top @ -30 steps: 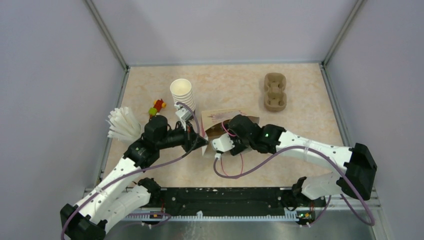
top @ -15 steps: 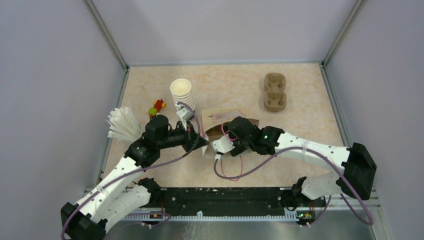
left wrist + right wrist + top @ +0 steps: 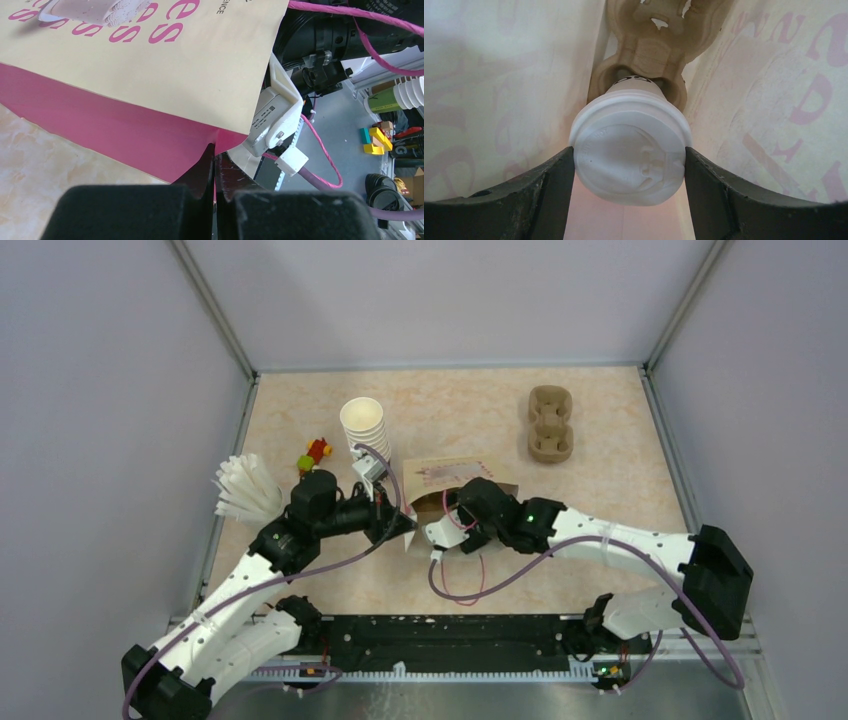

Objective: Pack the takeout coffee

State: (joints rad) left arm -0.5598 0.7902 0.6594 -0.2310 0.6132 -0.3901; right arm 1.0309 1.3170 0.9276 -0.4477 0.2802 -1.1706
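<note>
Right claw [image 3: 629, 161] clamping takeout coffee [image 3: 629, 145] by its lid, cardboard carrier [image 3: 649, 45] just beyond, left claw [image 3: 215, 156] pinching paper bag [image 3: 150, 75] edge, pink lettering cropped, unreadable

One bag [image 3: 445, 473], one lidded cup [image 3: 630, 150], one cup stack [image 3: 365, 425], apparently two carriers [image 3: 550, 425] [image 3: 646, 50].

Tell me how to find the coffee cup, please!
Look at the paper bag standing upright in the middle of the table, where the right arm reaches in. Inside, the takeout coffee sits in a brown cardboard carrier. It is the only cup with a round white lid; the stacked cups outside the bag have none.
</note>
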